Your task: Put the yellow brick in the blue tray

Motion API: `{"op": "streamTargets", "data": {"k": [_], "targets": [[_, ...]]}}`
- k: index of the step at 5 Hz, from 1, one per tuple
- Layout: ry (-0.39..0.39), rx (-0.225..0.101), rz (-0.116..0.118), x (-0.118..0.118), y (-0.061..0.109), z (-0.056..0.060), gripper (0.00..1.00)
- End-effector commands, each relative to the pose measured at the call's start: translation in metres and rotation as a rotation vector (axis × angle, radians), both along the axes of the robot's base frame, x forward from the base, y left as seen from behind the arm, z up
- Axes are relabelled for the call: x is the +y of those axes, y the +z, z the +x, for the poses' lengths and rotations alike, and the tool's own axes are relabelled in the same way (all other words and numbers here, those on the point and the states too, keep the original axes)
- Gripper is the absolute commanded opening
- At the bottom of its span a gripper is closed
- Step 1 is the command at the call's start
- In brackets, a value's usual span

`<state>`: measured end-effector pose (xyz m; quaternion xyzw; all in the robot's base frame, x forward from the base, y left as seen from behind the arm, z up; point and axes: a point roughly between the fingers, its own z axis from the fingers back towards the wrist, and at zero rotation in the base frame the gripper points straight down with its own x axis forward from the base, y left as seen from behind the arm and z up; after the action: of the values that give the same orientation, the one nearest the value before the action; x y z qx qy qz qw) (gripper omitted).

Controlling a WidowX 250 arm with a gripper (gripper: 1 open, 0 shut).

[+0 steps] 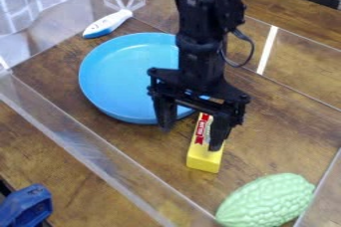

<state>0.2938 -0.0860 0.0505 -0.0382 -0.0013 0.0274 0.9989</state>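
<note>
The claw (196, 123) hangs pointing straight down with its two black fingers spread wide and nothing between them, poised over the upper half of the yellow brick (204, 151), one finger on each long side. The brick lies flat on the dark wooden table (80, 102), just beside the lower right rim of the blue tray (114, 77), which sits empty; whether brick and rim touch is hidden by the claw. The brick looks like a small, rigid block with flat parallel sides, probably light and unlikely to deform, so a pinch across its narrow width near the middle should hold it squarely; its smooth faces might slip if caught only at one end. Its label is partly covered by the fingers, and whether the fingertips have reached the table cannot be told. Further out, a bumpy green oval object (266, 201) lies near the lower right corner, a small blue-and-white object (107, 22) beyond the tray, and something dark blue (20, 206), cut off at the lower left, cannot be identified.
</note>
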Motion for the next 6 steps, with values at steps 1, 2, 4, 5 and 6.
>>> {"op": "streamTargets", "data": {"k": [1,2,4,5,6], "targets": [[-0.010,-0.053,-0.024,-0.0051,0.0054,0.0073,1.00],[-0.008,-0.058,-0.027,-0.0060,-0.0002,0.0093,1.00],[-0.006,-0.076,-0.027,-0.0069,-0.0035,0.0122,1.00],[-0.006,-0.082,-0.024,-0.0074,-0.0042,0.0134,1.00],[-0.006,-0.090,-0.022,-0.0079,-0.0039,0.0146,1.00]]}}
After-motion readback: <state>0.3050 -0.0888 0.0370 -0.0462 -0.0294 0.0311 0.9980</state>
